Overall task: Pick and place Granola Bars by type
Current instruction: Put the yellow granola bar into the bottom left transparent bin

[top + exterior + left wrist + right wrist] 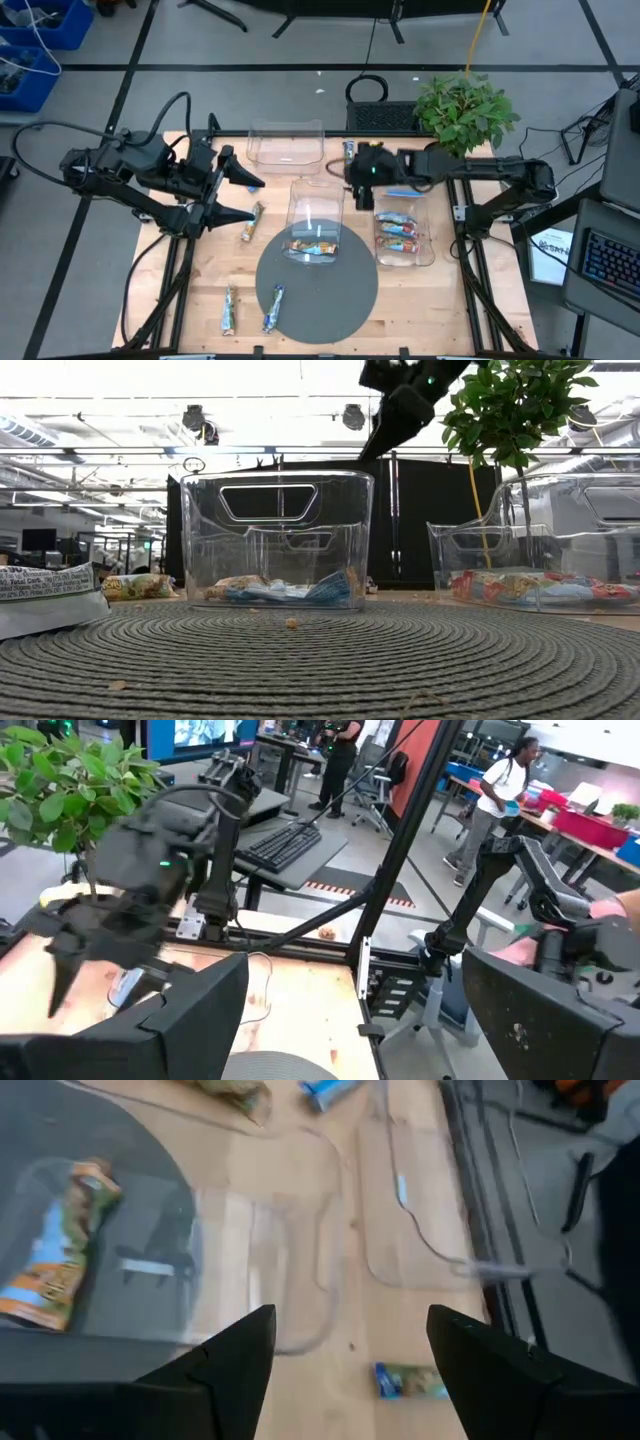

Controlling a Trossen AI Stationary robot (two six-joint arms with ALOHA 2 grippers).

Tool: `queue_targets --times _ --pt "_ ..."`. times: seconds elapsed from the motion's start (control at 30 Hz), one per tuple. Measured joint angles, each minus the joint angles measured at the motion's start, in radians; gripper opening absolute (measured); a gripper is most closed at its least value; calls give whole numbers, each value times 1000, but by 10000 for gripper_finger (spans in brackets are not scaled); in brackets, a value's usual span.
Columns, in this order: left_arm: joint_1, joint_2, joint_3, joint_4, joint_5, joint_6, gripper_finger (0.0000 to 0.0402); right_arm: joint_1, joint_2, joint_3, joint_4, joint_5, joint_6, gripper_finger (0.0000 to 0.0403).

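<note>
Right hand (361,183) hovers open and empty between the far bin (286,143) and centre bin (315,222), over a blue bar (409,1380). Left hand (243,197) is wide, empty, near the left edge.

Risk: descending here, a finger could clip a bin wall and shove it.

Centre bin holds one bar; right bin (404,227) has red-marked bars; far bin looks empty. Loose bars (231,309) lie by the near edge.

A single granola bar (313,247) with a blue and tan wrapper lies flat in the clear bin standing on the round grey mat (345,305). To the mat's right, a second bin holds three or four red-marked bars (398,236). Two bars lie at the mat's lower left: a blue one (273,306) overlapping its edge and a tan one (229,309) just beside it. Another tan bar (252,222) lies on the bench beyond the mat's upper left.
</note>
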Motion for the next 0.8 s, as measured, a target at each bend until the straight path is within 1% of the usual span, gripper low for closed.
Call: queue_targets --times 0.13,0.4,0.53,0.8 --pt "0 0 0 0 -1 26 367 -77 0 0 -51 0 -49 251" --pt "0 0 0 1 -1 28 367 -221 1 0 -129 -1 -137 251" --pt "0 0 0 1 -1 24 367 -286 11 0 -130 0 -189 251" --pt "0 0 0 3 -1 20 367 -392 88 2 -131 0 -296 251"
